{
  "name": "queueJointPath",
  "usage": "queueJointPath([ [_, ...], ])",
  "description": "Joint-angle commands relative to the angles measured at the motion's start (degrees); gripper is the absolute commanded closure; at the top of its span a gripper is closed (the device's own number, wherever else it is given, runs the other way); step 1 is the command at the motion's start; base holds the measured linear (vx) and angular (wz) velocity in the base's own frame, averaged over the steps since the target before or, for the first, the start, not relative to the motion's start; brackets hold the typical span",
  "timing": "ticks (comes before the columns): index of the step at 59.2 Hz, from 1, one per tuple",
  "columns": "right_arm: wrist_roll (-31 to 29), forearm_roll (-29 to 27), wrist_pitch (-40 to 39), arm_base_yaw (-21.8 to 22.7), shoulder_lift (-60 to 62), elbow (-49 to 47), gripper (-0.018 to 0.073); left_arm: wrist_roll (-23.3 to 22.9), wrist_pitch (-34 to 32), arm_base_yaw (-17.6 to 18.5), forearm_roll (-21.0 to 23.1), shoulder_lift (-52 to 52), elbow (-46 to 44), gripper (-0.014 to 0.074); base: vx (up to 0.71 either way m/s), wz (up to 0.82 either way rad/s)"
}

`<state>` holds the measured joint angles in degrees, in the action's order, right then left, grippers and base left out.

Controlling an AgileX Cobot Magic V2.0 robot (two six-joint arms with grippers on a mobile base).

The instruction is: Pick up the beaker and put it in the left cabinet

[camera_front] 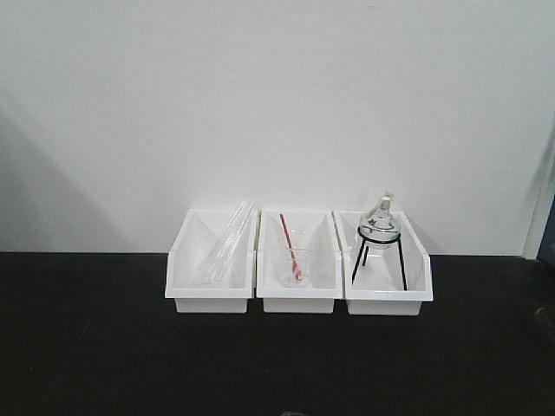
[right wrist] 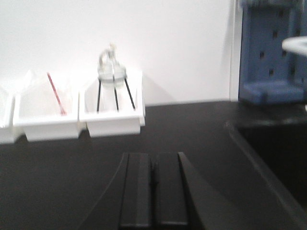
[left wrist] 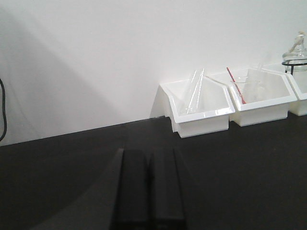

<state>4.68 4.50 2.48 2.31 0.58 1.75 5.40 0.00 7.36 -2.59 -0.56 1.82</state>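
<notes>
Against a white wall (camera_front: 260, 104), the beaker (camera_front: 296, 265) is standing upright in the middle bin (camera_front: 299, 304) of three on the black table (camera_front: 104, 347), a red rod (camera_front: 289, 247) leaning inside it. The left gripper (left wrist: 149, 154) and right gripper (right wrist: 154, 156) are facing the bins from well back, jaws pressed together, holding nothing.

Plain white wall (camera_front: 277, 104), black tabletop (camera_front: 87, 347), blue perforated panel (right wrist: 268, 43)

3 white bins (camera_front: 299, 304) on black table (camera_front: 104, 347): clear tubes (camera_front: 227, 243) L, red rod (camera_front: 289, 243) mid, flask (camera_front: 379, 227) on tripod (camera_front: 403, 269) R.
</notes>
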Motion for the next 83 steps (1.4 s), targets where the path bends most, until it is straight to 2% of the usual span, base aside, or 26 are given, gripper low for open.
queueJointPath([
  [1, 0.15, -0.09, -10.28, 0.39, 0.82, 0.28, 0.0568, -0.15, -4.28, 0.03, 0.18, -1.06, 0.9, 0.0595, 0.0, 0.0],
  [7, 4.25, -0.16, -12.8, 0.39, 0.82, -0.07, 0.0568, -0.15, -4.28, 0.03, 0.18, -1.06, 0.9, 0.0595, 0.0, 0.0],
  [15, 8.11, 0.11, -8.58, 0.39, 0.74, -3.9, 0.0566, -0.15, -4.28, 0.03, 0.18, -1.06, 0.9, 0.0595, 0.0, 0.0],
  [27, 7.92, 0.5, 2.42, 0.39, -4.0, -15.51, 0.0565, -0.15, -4.28, 0.03, 0.18, -1.06, 0.9, 0.0595, 0.0, 0.0],
  [36, 5.27, 0.55, 8.34, 0.39, -11.1, -19.27, 0.0565, -0.15, -4.28, 0.03, 0.18, -1.06, 0.9, 0.0595, 0.0, 0.0],
  [55, 5.2, 1.64, 8.17, 0.39, -22.87, -19.08, 0.0539, -0.15, -4.28, 0.03, 0.18, -1.06, 0.9, 0.0595, 0.0, 0.0],
  [63, 5.26, 1.64, 3.93, 0.39, -26.51, -19.08, 0.0483, -0.15, -4.28, 0.03, 0.18, -1.06, 0.9, 0.0595, 0.0, 0.0],
  [70, 5.26, 1.52, 2.18, 0.39, -29.52, -19.08, 0.0395, -0.15, -4.28, 0.03, 0.18, -1.06, 0.9, 0.0595, 0.0, 0.0],
  [83, 5.26, 1.47, -2.82, 0.39, -35.77, -19.05, 0.0147, -0.15, -4.28, 0.03, 0.18, -1.06, 0.9, 0.0595, 0.0, 0.0],
])
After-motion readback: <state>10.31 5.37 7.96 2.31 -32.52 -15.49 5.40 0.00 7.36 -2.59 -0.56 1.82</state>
